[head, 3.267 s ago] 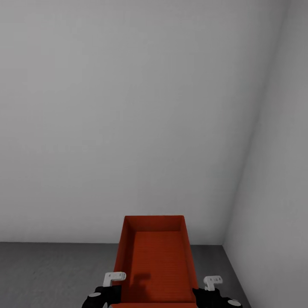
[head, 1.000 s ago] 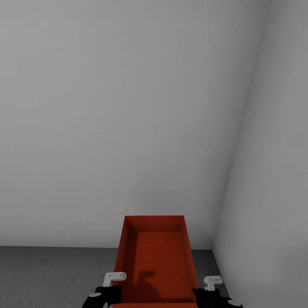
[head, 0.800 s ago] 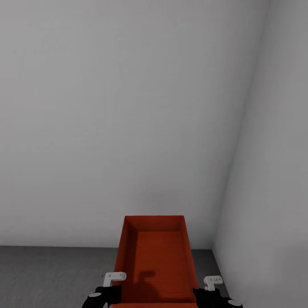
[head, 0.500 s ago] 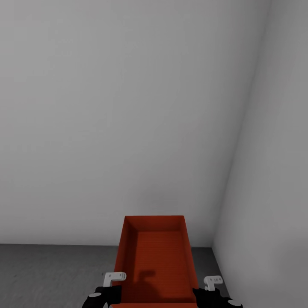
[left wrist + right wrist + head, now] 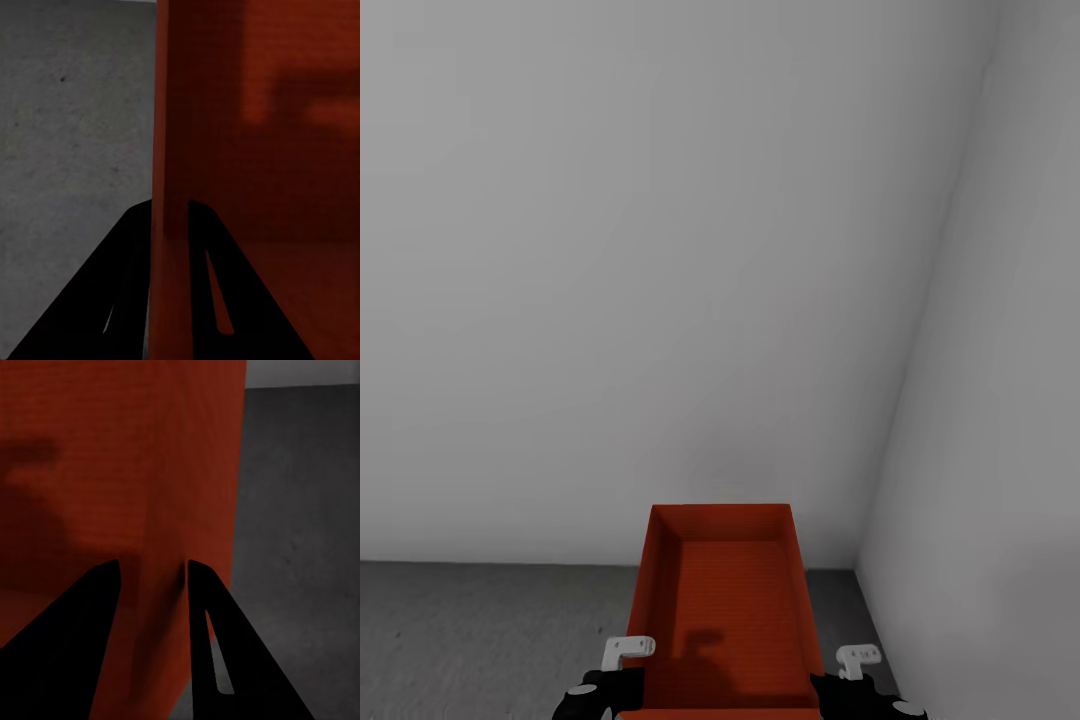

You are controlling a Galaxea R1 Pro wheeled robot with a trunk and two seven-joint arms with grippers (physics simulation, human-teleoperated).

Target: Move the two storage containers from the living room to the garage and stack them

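One orange-red storage container (image 5: 725,610) hangs in front of me, open side up, above the dark grey concrete floor (image 5: 480,640) of the garage. My left gripper (image 5: 622,682) is shut on its left wall (image 5: 171,187), one black finger (image 5: 124,300) outside and one inside. My right gripper (image 5: 842,685) is shut on the right wall (image 5: 161,585) in the same way, with a dark finger (image 5: 210,645) on each side. The second container is out of view.
A pale grey wall (image 5: 640,280) stands straight ahead, and a side wall (image 5: 1000,420) meets it in a corner at the right. Concrete floor (image 5: 307,525) stretches under the bin on both sides, wider to the left.
The whole picture has shifted: the wall corner slid left compared with 3.3 s ago, then the floor line rose slightly. The container and both grippers keep their places in view.
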